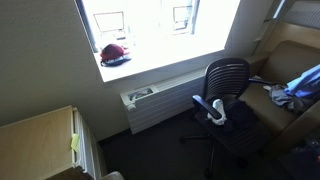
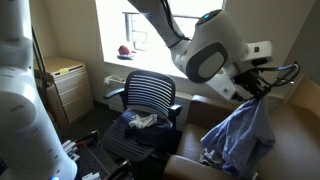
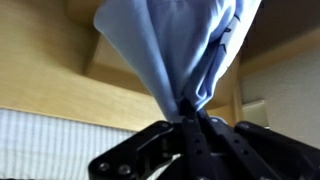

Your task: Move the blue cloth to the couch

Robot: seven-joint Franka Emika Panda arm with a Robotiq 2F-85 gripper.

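The blue cloth (image 2: 242, 132) hangs bunched from my gripper (image 2: 252, 88), which is shut on its top. The cloth dangles over the tan couch (image 2: 290, 120), its lower end near the seat. In the wrist view the cloth (image 3: 175, 45) rises from between my closed fingers (image 3: 190, 118), with the tan couch (image 3: 45, 70) behind it. In an exterior view a bit of blue cloth (image 1: 305, 80) shows at the right edge over the couch (image 1: 290, 55); the gripper itself is out of that frame.
A black mesh office chair (image 2: 150, 100) with dark and light clothes (image 2: 142, 122) on its seat stands by the couch; it also shows in an exterior view (image 1: 225, 85). A red hat (image 1: 114, 53) lies on the windowsill. A radiator (image 1: 160, 100) and wooden cabinet (image 1: 40, 140) line the wall.
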